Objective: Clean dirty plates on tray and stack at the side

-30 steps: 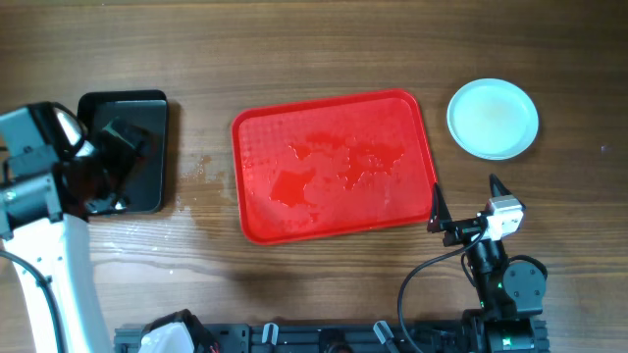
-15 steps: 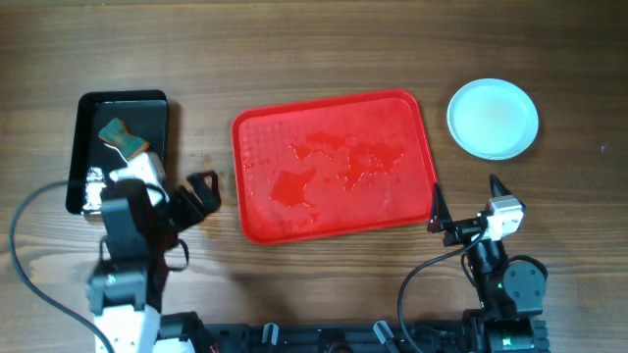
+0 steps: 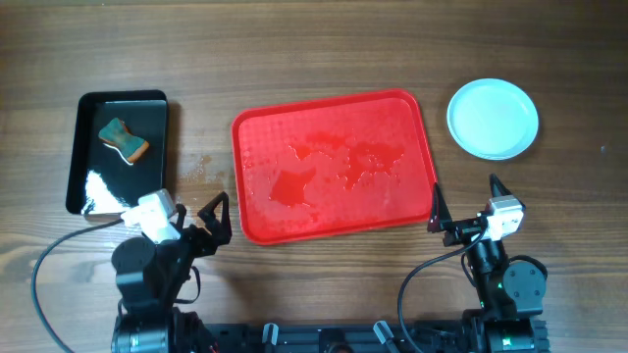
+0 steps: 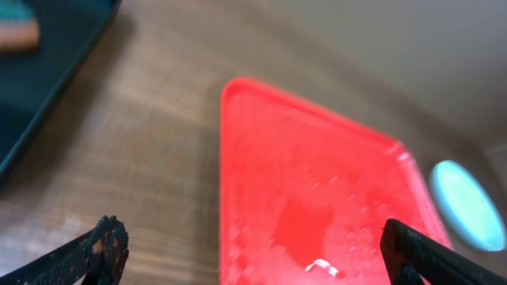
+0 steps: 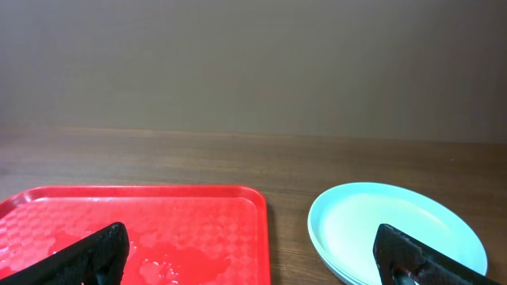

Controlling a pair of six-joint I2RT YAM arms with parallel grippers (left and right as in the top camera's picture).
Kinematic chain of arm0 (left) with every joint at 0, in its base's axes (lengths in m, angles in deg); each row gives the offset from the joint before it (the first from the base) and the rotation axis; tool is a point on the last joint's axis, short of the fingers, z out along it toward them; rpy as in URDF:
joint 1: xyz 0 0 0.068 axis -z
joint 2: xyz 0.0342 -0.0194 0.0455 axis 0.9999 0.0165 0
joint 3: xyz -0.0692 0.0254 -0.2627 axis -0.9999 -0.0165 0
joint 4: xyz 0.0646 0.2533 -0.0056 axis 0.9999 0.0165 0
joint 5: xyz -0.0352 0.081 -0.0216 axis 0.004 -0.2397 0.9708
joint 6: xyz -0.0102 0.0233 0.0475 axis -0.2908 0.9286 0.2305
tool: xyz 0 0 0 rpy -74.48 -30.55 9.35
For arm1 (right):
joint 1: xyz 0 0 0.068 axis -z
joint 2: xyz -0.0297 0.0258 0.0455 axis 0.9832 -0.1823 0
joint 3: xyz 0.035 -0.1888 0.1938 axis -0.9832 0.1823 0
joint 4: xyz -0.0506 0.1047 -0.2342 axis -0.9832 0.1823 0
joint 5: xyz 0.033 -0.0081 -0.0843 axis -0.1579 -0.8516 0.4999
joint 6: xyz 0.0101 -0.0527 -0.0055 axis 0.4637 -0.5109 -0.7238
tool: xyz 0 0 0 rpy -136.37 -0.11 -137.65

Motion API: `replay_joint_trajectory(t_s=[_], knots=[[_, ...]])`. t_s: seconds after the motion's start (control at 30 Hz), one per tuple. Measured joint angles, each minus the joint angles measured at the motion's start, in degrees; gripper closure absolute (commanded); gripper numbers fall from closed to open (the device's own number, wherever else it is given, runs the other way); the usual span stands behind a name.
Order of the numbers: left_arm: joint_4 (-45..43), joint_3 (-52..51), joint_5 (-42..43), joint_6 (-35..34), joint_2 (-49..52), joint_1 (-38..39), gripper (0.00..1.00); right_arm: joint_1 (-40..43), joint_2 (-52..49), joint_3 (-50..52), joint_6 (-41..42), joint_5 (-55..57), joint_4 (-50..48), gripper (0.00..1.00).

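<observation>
The red tray (image 3: pixel 257 132) lies mid-table, wet, with no plate on it; it also shows in the left wrist view (image 4: pixel 245 119) and the right wrist view (image 5: pixel 198 202). The pale mint-white plates (image 3: pixel 493 118) sit stacked right of the tray, clean on top, also in the right wrist view (image 5: pixel 396 229) and left wrist view (image 4: pixel 467 206). My left gripper (image 3: pixel 204 226) is open and empty, near the tray's front left corner. My right gripper (image 3: pixel 463 208) is open and empty, by the tray's front right corner.
A glossy black tray (image 3: pixel 83 186) stands at the left with an orange and teal sponge (image 3: pixel 124 139) in it. Water drops lie on the wood between the black tray and the red tray.
My left arm has pulled back from the black tray to the table's front, leaving the sponge in that tray. The right arm has not moved.
</observation>
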Motion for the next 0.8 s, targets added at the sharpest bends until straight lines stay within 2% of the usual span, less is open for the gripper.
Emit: replay_joint_trajectory(t_s=[0.3, 0.57, 0.8], knots=[[-3.72, -1.68, 0.57, 0.00, -15.37, 0.00, 0.00, 0.00, 0.00, 0.00, 0.00, 0.00, 0.00, 0.00], [-18.16, -10.64, -0.85, -0.02, -16.17, 2.25, 0.00, 0.00, 0.00, 0.00, 0.00, 0.00, 0.00, 0.00], [-20.76, -12.50, -8.11, 0.00, -16.20, 5.42, 0.00, 0.00, 0.00, 0.00, 0.00, 0.00, 0.00, 0.00]])
